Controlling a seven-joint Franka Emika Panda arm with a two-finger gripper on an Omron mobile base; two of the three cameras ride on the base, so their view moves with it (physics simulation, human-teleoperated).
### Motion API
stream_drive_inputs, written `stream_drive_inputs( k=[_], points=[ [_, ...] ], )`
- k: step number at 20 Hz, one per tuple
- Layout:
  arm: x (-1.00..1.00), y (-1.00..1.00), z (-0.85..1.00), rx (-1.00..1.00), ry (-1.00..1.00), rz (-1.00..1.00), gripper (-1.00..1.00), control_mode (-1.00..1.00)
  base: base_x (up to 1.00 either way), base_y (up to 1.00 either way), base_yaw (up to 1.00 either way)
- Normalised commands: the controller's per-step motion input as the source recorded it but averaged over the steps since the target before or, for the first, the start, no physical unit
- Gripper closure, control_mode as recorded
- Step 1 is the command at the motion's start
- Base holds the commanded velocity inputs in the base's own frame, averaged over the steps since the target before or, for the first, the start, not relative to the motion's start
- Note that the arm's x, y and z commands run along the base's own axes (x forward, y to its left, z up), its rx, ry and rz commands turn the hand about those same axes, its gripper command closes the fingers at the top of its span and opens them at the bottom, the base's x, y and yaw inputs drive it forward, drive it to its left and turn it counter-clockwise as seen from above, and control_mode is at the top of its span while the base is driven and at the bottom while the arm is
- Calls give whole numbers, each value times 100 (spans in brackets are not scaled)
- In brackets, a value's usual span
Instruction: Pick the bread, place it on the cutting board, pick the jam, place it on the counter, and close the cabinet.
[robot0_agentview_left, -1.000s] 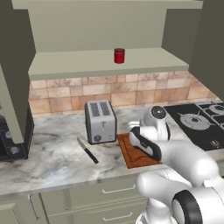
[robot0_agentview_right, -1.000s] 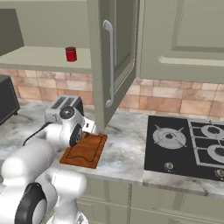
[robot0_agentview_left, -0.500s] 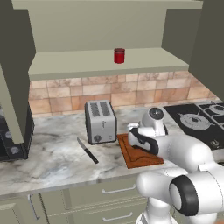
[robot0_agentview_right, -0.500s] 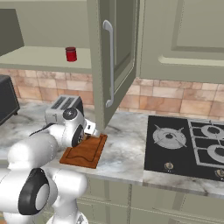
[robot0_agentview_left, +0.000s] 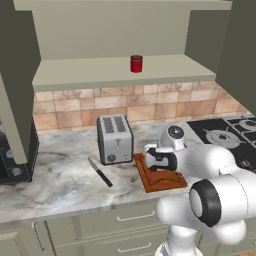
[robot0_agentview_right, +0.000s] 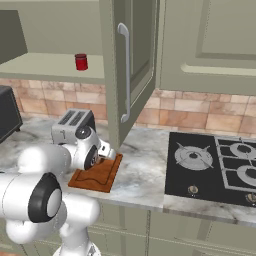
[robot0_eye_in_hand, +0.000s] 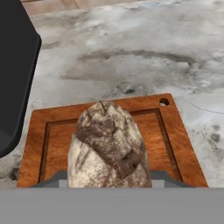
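Gripper (robot0_agentview_left: 150, 159), clamped on the bread (robot0_eye_in_hand: 109, 146), hangs low above the cutting board (robot0_eye_in_hand: 179, 140), so step 1 seems nearly done, needing a gentle lowering before release.

- You see the bread (robot0_eye_in_hand: 109, 146) brown and crusty, with paler grey speckles.
- The cutting board (robot0_eye_in_hand: 175, 144) is reddish-brown wood.
- The jam (robot0_agentview_left: 136, 63) is a red jar with a darker red lid.
- The counter (robot0_agentview_left: 60, 175) is grey-white, marbled.
- The cabinet (robot0_agentview_right: 131, 65) is olive-green.
- The toaster (robot0_agentview_left: 114, 138) is silver-grey.
- The knife (robot0_agentview_left: 100, 171) has a black handle.
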Motion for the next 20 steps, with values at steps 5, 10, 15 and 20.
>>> stream_drive_inputs(
  k=[5, 10, 15, 20],
  points=[
    [0, -1, -37, 0, 0, 0, 100, -100, 0, 0, 0],
    [0, -3, -25, 0, 0, 1, 100, -100, 0, 0, 0],
    [-5, -3, -19, 0, 0, 1, 100, -100, 0, 0, 0],
    [-15, 0, -6, 0, 0, 1, 100, -100, 0, 0, 0]
  ],
)
